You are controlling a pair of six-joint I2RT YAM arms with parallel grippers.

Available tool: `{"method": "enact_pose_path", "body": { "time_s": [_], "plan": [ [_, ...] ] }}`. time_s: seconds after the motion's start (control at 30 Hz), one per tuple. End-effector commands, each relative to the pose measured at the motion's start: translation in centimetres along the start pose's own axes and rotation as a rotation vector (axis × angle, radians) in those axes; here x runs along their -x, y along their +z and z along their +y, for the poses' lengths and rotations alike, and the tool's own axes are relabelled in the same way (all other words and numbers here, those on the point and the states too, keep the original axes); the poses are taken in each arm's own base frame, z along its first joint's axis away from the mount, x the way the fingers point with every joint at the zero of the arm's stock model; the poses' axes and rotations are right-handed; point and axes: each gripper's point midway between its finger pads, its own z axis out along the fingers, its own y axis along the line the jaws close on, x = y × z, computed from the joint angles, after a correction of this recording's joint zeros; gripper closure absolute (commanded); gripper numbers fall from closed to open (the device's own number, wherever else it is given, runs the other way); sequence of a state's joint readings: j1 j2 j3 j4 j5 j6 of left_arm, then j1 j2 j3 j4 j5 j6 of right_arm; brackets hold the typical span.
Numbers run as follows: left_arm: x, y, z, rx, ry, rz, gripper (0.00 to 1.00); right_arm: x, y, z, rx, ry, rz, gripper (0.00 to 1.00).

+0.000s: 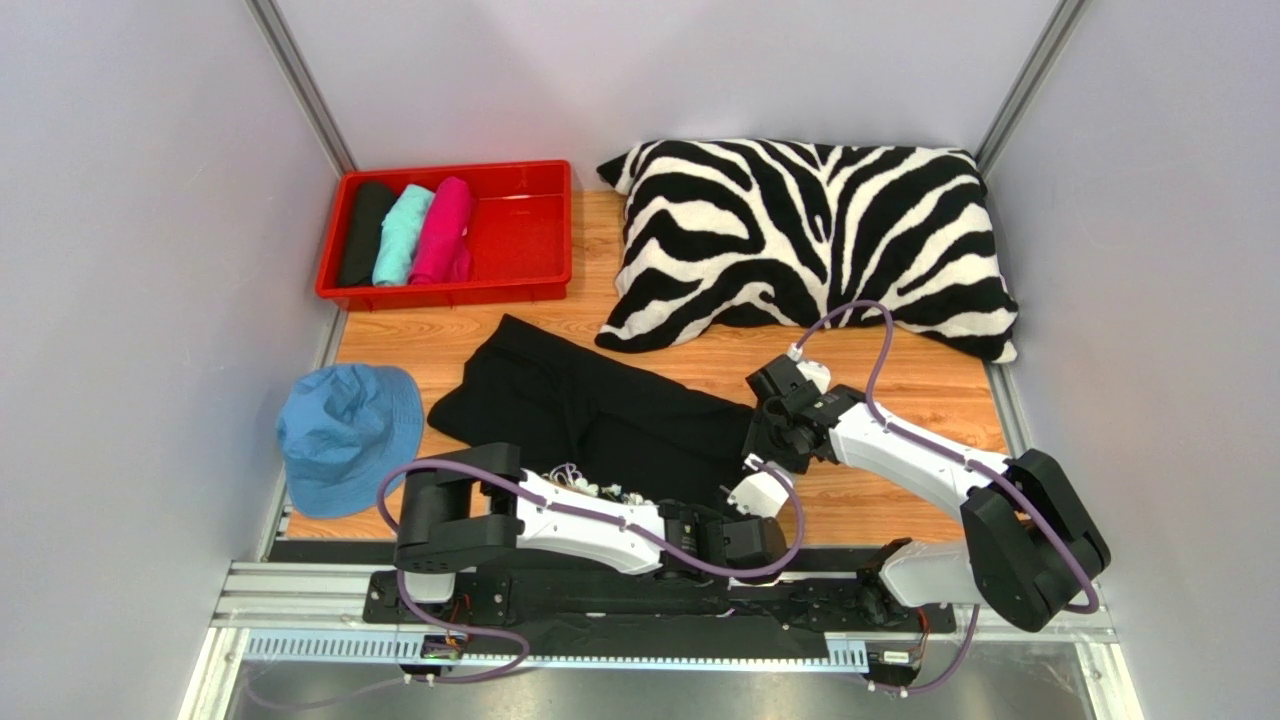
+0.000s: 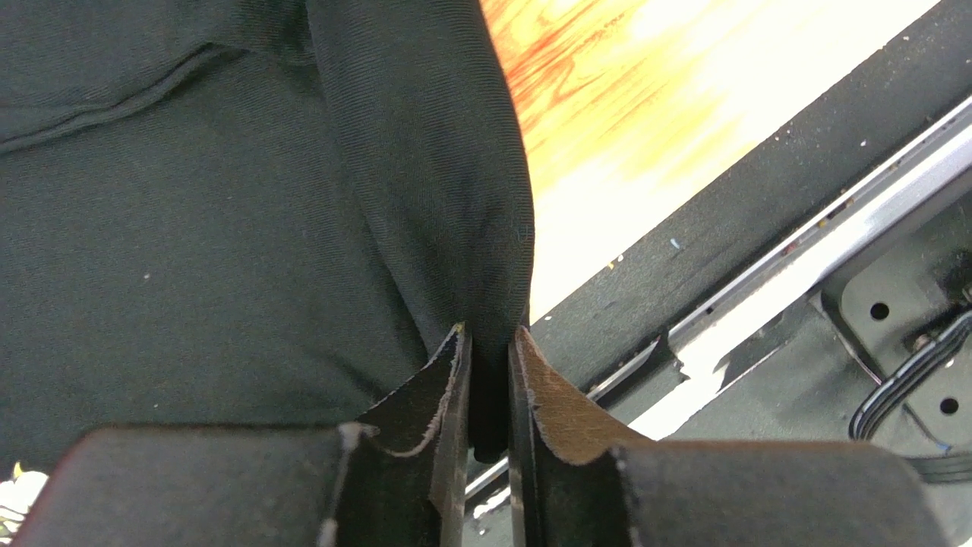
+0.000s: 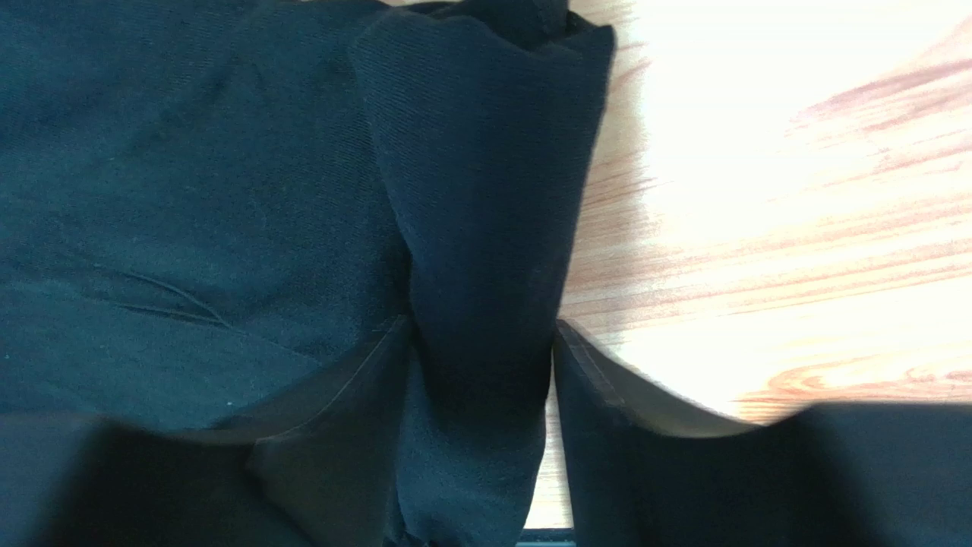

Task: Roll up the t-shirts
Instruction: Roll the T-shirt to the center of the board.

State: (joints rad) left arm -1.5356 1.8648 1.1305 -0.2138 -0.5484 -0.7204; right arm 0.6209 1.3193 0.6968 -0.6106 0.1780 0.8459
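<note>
A black t-shirt with small white print (image 1: 601,413) lies spread on the wooden table. My left gripper (image 1: 721,536) is shut on a fold at its near right edge, seen in the left wrist view (image 2: 488,342) with the black cloth (image 2: 228,205) pinched between the fingers. My right gripper (image 1: 771,425) is open around a fold of the shirt's right edge; the right wrist view shows the gripper (image 3: 485,342) with a thick black fold (image 3: 491,171) between the fingers. Rolled black (image 1: 365,230), teal (image 1: 401,233) and pink (image 1: 445,230) shirts lie in a red tray (image 1: 519,240).
A zebra-striped pillow (image 1: 812,240) lies at the back right. A light blue cap (image 1: 349,435) sits at the left. The metal rail (image 1: 601,615) with the arm bases runs along the near edge. Grey walls stand on both sides.
</note>
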Motion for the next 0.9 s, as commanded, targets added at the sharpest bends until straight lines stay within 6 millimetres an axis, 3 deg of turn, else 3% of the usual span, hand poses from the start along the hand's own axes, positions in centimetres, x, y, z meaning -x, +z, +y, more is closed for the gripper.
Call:
{"method": "enact_pose_path", "body": {
  "time_s": [0.0,0.17,0.33,0.37,0.57,0.87],
  "plan": [
    [2.1,-1.8,-0.6,-0.068,-0.068,-0.074,0.81,1.8,-1.3,2.1,0.086,0.019,-0.066,0.44],
    [2.0,-2.1,-0.2,-0.112,-0.128,-0.081,0.9,2.9,-2.2,2.7,0.127,0.019,-0.117,0.32],
    [1.7,-2.4,0.0,-0.158,-0.178,-0.075,0.99,4.1,-3.1,2.8,0.143,0.033,-0.179,0.3],
    [2.3,-2.7,-0.3,-0.179,-0.201,-0.093,0.99,4.3,-3.2,2.9,0.146,0.037,-0.188,0.29],
    [2.1,-2.7,0.2,-0.217,-0.259,-0.08,1.0,4.7,-3.1,1.9,0.157,0.07,-0.222,0.27],
    [1.7,-2.9,0.7,-0.243,-0.307,-0.061,1.0,5.1,-2.7,2.0,0.229,0.073,-0.26,0.28]
  ]
}}
